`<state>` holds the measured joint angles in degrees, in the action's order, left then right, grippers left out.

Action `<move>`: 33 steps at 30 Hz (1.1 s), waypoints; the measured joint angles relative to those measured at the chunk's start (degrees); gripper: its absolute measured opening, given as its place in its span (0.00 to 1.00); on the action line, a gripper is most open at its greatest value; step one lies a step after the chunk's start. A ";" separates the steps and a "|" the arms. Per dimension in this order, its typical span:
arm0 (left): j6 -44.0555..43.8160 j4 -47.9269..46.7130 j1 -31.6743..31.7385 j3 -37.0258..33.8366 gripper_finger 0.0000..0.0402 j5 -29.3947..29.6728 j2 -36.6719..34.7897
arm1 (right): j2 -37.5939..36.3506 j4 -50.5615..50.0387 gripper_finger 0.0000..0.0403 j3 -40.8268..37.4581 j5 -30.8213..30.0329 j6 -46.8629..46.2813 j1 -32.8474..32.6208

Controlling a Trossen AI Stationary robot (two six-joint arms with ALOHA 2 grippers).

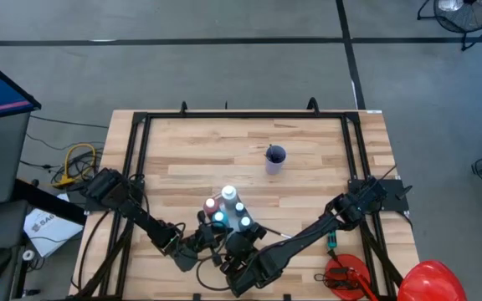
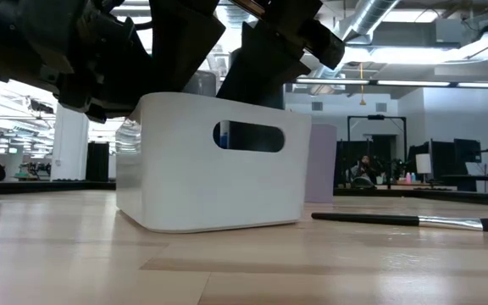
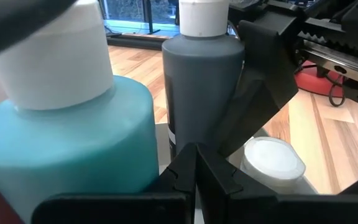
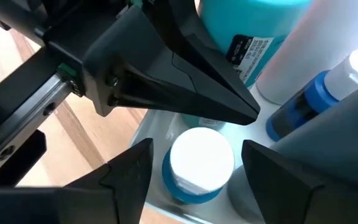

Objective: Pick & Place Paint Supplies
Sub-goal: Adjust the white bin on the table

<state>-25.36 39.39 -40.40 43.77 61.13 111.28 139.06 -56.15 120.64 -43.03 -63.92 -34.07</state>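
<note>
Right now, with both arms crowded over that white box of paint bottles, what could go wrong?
The right gripper stands open around a white-capped bottle, with the left gripper, shut, close beside it; the fingers might collide. The bottles stand packed tight in the white box, so lifting out could nudge the teal bottle. A brush lies loose on the table and could get swept aside.
</note>
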 joint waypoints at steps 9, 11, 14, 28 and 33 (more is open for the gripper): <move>0.06 0.03 -0.02 0.02 0.00 -0.40 0.05 | 0.21 -0.68 0.59 1.74 0.51 3.99 -0.47; 0.03 0.05 -0.02 0.00 0.00 -0.52 0.05 | 0.24 -0.90 0.59 3.06 1.07 5.17 -0.63; -0.02 0.07 -0.02 0.01 0.00 -0.52 0.05 | 0.26 -0.73 0.59 4.95 2.17 7.06 -1.03; -0.04 0.03 0.02 0.00 0.00 -0.28 0.08 | 0.24 -5.89 0.59 8.96 -0.09 9.03 -0.64; -0.04 0.03 0.02 0.00 0.00 -0.25 0.08 | 0.15 -11.58 0.59 13.42 -1.07 9.36 -0.58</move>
<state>-25.41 39.42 -40.38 43.77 60.88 111.35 139.22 -67.72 134.05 -44.10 -54.56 -34.65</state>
